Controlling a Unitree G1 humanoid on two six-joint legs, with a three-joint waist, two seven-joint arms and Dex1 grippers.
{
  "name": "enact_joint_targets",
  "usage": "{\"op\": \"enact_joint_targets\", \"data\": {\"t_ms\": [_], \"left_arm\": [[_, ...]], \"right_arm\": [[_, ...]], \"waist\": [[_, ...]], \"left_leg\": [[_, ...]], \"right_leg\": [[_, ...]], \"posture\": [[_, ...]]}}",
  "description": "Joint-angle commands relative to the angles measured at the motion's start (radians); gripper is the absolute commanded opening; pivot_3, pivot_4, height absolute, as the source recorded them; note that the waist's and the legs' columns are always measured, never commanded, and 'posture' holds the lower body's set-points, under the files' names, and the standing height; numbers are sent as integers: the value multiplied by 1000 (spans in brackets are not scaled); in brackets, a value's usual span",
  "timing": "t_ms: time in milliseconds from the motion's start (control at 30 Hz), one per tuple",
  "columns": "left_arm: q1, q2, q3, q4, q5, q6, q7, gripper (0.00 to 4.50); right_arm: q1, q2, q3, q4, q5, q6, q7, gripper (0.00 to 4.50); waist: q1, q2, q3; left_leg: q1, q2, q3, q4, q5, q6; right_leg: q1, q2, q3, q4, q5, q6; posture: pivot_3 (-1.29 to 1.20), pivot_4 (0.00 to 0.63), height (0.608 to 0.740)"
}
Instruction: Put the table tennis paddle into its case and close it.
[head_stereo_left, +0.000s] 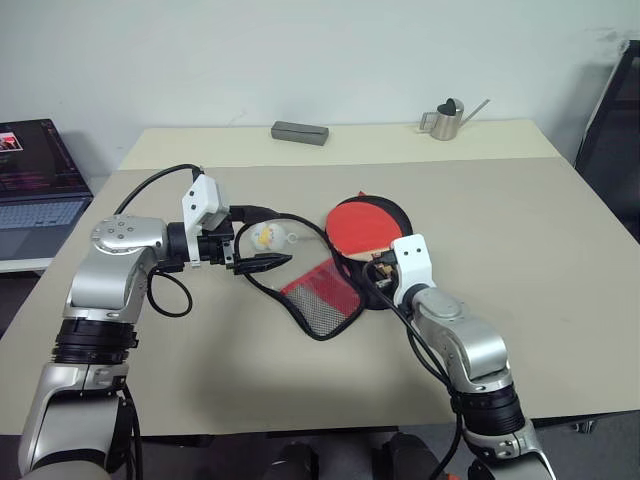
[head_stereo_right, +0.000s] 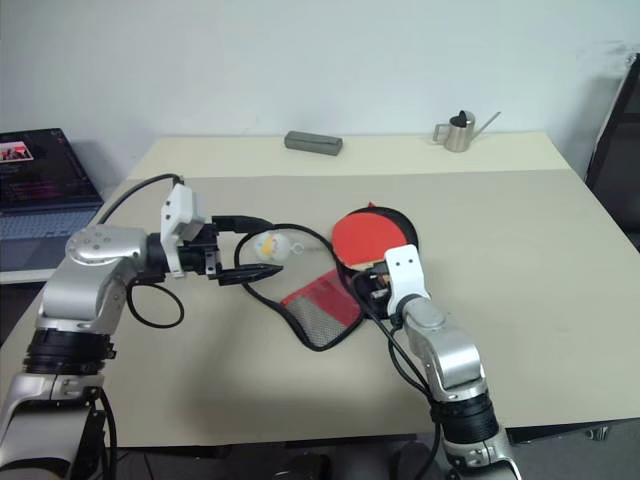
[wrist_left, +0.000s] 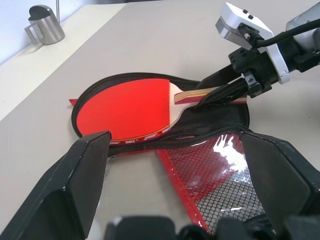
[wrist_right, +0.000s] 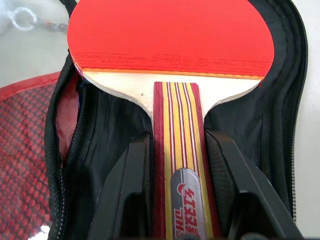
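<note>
Striped wooden handle, red paddle, black case

A grey rectangular block and a small metal watering can are sitting well apart near the beige desk's far edge; a laptop is glowing beside it.

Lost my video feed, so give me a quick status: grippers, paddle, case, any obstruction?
Right gripper shut on paddle handle, blade lying on open case. Left gripper open, beside the flap. Nothing blocking.
</note>
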Motion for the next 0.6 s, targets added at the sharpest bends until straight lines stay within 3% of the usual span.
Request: {"op": "enact_joint_targets", "data": {"t_ms": [33,200,467,600], "left_arm": [[-1,7,12,-46,-8,0,5,4500],[5,8,15,-50,-9,0,5,4500],[3,7,15,-50,-8,-2,6,4500],[8,8,19,-52,-8,0,11,4500]], "right_arm": [[-33,3,2,-12,-6,-55,7,1200],[-32,10,-5,4,-6,-78,7,1200],[-27,-16,4,-38,-1,-65,32,3843],[-31,-26,-16,-136,37,4,67,3843]], "waist": [[0,0,0],[0,0,0],[0,0,0],[0,0,0]], "left_leg": [[0,0,0,0,0,0],[0,0,0,0,0,0],[0,0,0,1,0,0],[0,0,0,1,0,0]], "right_leg": [[0,0,0,0,0,0],[0,0,0,0,0,0],[0,0,0,0,0,0],[0,0,0,1,0,0]], "posture": [[0,150,740],[0,150,740],[0,150,740],[0,150,740]]}}
